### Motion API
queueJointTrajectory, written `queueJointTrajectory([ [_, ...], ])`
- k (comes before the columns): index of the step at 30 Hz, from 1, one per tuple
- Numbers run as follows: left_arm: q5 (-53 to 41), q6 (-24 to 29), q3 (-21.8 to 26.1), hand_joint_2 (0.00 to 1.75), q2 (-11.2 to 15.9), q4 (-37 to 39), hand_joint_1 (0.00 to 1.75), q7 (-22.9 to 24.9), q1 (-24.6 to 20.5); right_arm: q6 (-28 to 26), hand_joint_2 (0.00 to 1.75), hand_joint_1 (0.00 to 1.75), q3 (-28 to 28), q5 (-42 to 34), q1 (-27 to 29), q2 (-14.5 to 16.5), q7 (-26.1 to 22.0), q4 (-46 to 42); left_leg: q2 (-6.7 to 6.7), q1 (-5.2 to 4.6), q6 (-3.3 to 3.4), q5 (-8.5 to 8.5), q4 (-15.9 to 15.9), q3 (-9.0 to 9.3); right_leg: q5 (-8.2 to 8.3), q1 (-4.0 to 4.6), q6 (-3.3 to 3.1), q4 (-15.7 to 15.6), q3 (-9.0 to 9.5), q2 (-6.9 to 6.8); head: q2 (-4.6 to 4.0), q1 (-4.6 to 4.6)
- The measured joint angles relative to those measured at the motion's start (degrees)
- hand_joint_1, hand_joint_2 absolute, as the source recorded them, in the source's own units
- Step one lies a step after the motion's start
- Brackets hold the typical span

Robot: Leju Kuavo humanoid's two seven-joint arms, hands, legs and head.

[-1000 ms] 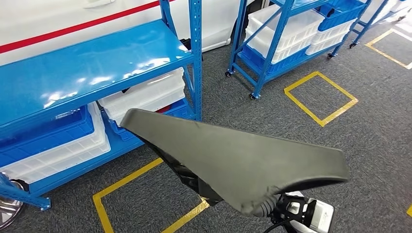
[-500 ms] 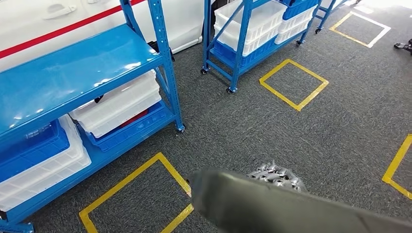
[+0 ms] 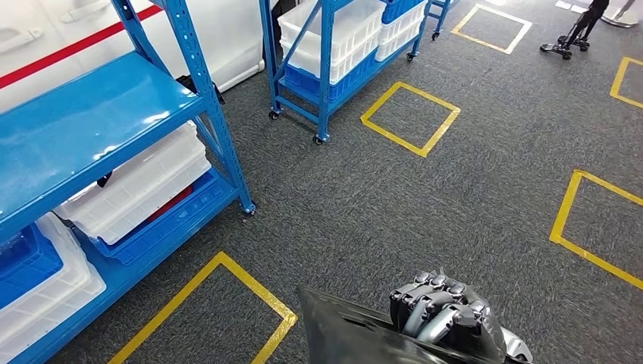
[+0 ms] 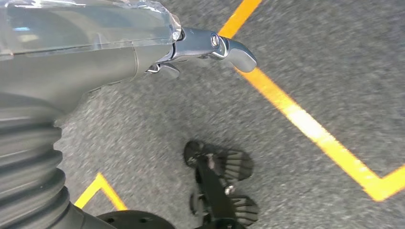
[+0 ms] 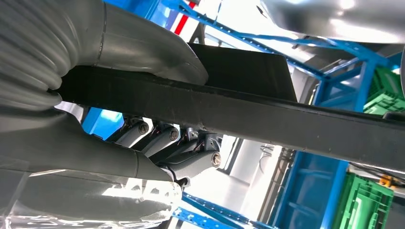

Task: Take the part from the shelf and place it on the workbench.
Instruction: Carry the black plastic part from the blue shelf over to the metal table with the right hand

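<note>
The part [image 3: 341, 334] is a flat, dark grey moulded panel, and its corner sticks up at the bottom edge of the head view. My right hand [image 3: 443, 311] grips it, with the fingers curled over its upper face. In the right wrist view the panel [image 5: 248, 112] runs as a black bar between the thick thumb and the darker fingers [image 5: 167, 140] clamped under it. My left hand [image 4: 143, 52] hangs over the grey carpet and holds nothing, with one metal finger stretched out.
A blue shelf rack [image 3: 91, 114] with white bins [image 3: 129, 189] stands at the left. A second wheeled blue rack [image 3: 326, 45] is further back. Yellow tape squares [image 3: 409, 117] mark the grey carpet. A small trolley [image 3: 565, 42] and a person's legs [image 3: 595, 11] are at the far right.
The camera has swung right, so the racks slide left in the picture. The part has shifted to the bottom edge of the picture, and my right hand's fingers now show on top of it.
</note>
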Motion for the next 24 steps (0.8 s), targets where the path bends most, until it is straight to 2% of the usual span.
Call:
queueJointTrajectory([
  [1,0.0,0.0,0.0,1.75,0.0,0.0,0.0,-0.5,-0.1,0.0,1.75,1.61,0.0,0.1,0.2,0.0,0.0,-0.1,0.68,0.09,0.4,0.23,-0.3,0.06,-0.91,0.04,0.23,1.3,-0.66,-1.35,0.0,0.08],
  [3,0.0,-0.5,0.0,1.75,0.0,0.0,0.0,-0.9,0.0,0.0,1.75,1.61,-0.1,0.3,0.5,0.1,0.0,-0.2,2.08,0.06,0.82,0.39,-0.5,0.11,-4.36,0.05,0.64,7.3,-3.52,-4.54,0.0,0.22],
  [4,0.0,-1.1,0.0,1.75,0.0,0.0,0.0,-0.9,0.1,0.0,1.75,1.61,-0.1,0.5,0.7,0.1,0.0,-0.2,2.84,-0.01,0.89,0.37,-0.5,0.08,-6.16,-0.1,0.85,11.2,-5.44,-5.3,0.0,0.23],
  [5,0.2,-1.9,0.0,1.75,0.0,0.0,0.0,-0.8,0.1,0.0,1.75,1.61,0.0,0.7,1.1,0.2,0.0,-0.2,3.58,-0.07,0.91,0.32,-0.5,0.06,-7.29,-0.27,1.03,14.4,-6.98,-5.66,0.0,0.22],
  [6,0.4,-2.7,0.0,1.75,0.0,0.0,0.0,-0.7,0.2,0.0,1.75,1.61,0.0,1.0,1.5,0.3,0.0,-0.2,4.29,-0.1,0.91,0.26,-0.5,0.05,-7.48,-0.44,1.16,16.0,-7.75,-5.82,0.0,0.21],
  [7,0.6,-3.4,0.0,1.75,0.0,0.0,0.0,-0.6,0.2,0.0,1.75,1.61,0.2,1.3,1.9,0.3,0.0,-0.2,4.94,-0.11,0.85,0.18,-0.5,0.09,-6.59,-0.57,1.23,15.4,-7.35,-5.96,0.0,0.21],
  [8,0.9,-4.1,0.1,1.75,0.0,0.0,0.0,-0.5,0.2,0.0,1.75,1.61,0.4,1.6,2.2,0.4,0.0,-0.2,5.51,-0.1,0.72,0.08,-0.5,0.18,-4.93,-0.67,1.21,12.6,-5.81,-6.21,0.0,0.21],
  [10,1.1,-5.2,0.1,1.75,0.0,0.0,0.0,-0.6,0.2,-0.2,1.75,1.61,1.3,2.2,2.4,0.4,0.0,-0.2,6.51,-0.24,0.25,-0.24,-0.5,0.5,-1.75,-0.48,0.89,4.5,-1.2,-8.1,0.0,0.22],
  [11,1.1,-5.6,0.1,1.75,0.0,0.0,0.0,-0.8,0.2,-0.4,1.75,1.61,1.8,2.5,2.3,0.4,0.0,0.0,6.95,-0.36,-0.07,-0.42,-0.4,0.63,-1.0,-0.24,0.59,1.5,0.42,-8.9,0.0,0.2],
  [12,1.1,-5.9,0.1,1.75,0.1,0.0,0.0,-0.9,0.2,-0.7,1.75,1.61,2.4,2.6,1.9,0.5,0.0,0.2,7.38,-0.46,-0.43,-0.59,-0.4,0.73,-0.82,0.03,0.29,-0.1,1.24,-9.43,0.0,0.19],
  [13,1.1,-6.2,0.1,1.75,0.1,0.0,0.0,-1.0,0.1,-0.9,1.75,1.61,3.0,2.6,1.3,0.5,0.0,0.8,7.88,-0.55,-0.79,-0.7,-0.5,0.84,-1.01,0.31,0.0,-0.5,1.25,-9.23,0.0,0.16],
  [14,1.1,-6.4,0.1,1.75,0.1,0.0,0.0,-1.1,0.0,-1.0,1.75,1.61,3.7,2.4,0.4,0.5,0.0,1.5,8.45,-0.53,-1.12,-0.77,-0.5,1.02,-0.89,0.35,-0.33,-0.6,1.12,-8.48,0.0,0.15],
  [15,1.0,-6.6,0.1,1.75,0.1,0.0,0.0,-1.2,-0.2,-1.0,1.75,1.61,4.2,2.0,-0.8,0.5,0.0,2.4,8.24,-0.41,-1.5,-1.0,-0.4,1.12,-0.75,0.28,-0.64,-0.8,1.12,-7.88,0.0,0.13],
  [17,0.9,-7.1,0.1,1.75,0.1,0.0,0.0,-1.3,-0.6,-0.7,1.75,1.61,5.1,1.2,-3.1,0.5,0.0,4.3,5.93,-0.18,-2.0,-2.82,2.1,0.26,-0.4,0.06,-1.39,-1.2,1.25,-6.87,0.0,0.08],
  [18,0.9,-7.2,0.1,1.75,0.2,0.0,0.0,-1.3,-0.7,-0.5,1.75,1.61,5.4,0.9,-4.0,0.5,0.1,5.2,4.23,-0.08,-2.12,-4.6,5.1,-1.12,-0.29,-0.03,-1.69,-1.3,1.3,-6.47,0.0,0.03],
  [19,0.9,-7.2,0.1,1.75,0.2,0.0,0.0,-1.3,-0.6,-0.3,1.75,1.61,5.8,0.8,-4.7,0.5,0.2,6.0,3.15,-0.08,-2.14,-6.61,9.1,-3.05,-0.26,0.03,-1.9,-1.3,1.26,-5.99,0.0,0.01],
  [20,0.9,-7.3,0.1,1.75,0.2,0.0,0.0,-1.3,-0.4,0.0,1.75,1.61,6.1,0.7,-5.2,0.6,0.3,6.7,2.69,-0.09,-2.16,-8.17,13.1,-5.02,-0.26,0.12,-2.01,-1.2,1.22,-5.42,0.0,-0.02],
  [21,0.9,-7.2,0.1,1.75,0.2,0.0,0.0,-1.3,-0.3,0.3,1.75,1.61,6.4,0.7,-5.5,0.6,0.5,7.5,2.48,-0.12,-2.15,-8.83,15.9,-6.57,-0.26,0.22,-2.07,-1.2,1.21,-4.73,0.0,-0.02],
  [22,1.0,-7.1,0.1,1.75,0.2,0.0,0.0,-1.4,-0.1,0.7,1.75,1.61,6.7,0.7,-5.7,0.6,0.6,8.4,2.41,-0.12,-2.09,-8.25,16.7,-7.18,-0.27,0.29,-2.09,-1.1,1.21,-4.02,0.0,-0.02],
  [23,1.2,-7.1,0.1,1.75,0.2,0.0,0.0,-1.4,0.0,1.0,1.75,1.61,7.0,0.7,-6.0,0.6,0.6,9.2,2.24,-0.12,-1.97,-6.45,14.8,-6.59,-0.29,0.32,-2.07,-1.0,1.25,-3.29,0.0,-0.02],
  [24,1.3,-7.0,0.2,1.75,0.1,0.0,0.0,-1.5,0.1,1.4,1.75,1.61,7.2,0.6,-6.3,0.6,0.6,10.0,1.69,-0.11,-1.8,-4.0,11.0,-5.15,-0.33,0.32,-2.02,-0.9,1.29,-2.58,0.0,-0.02],
])
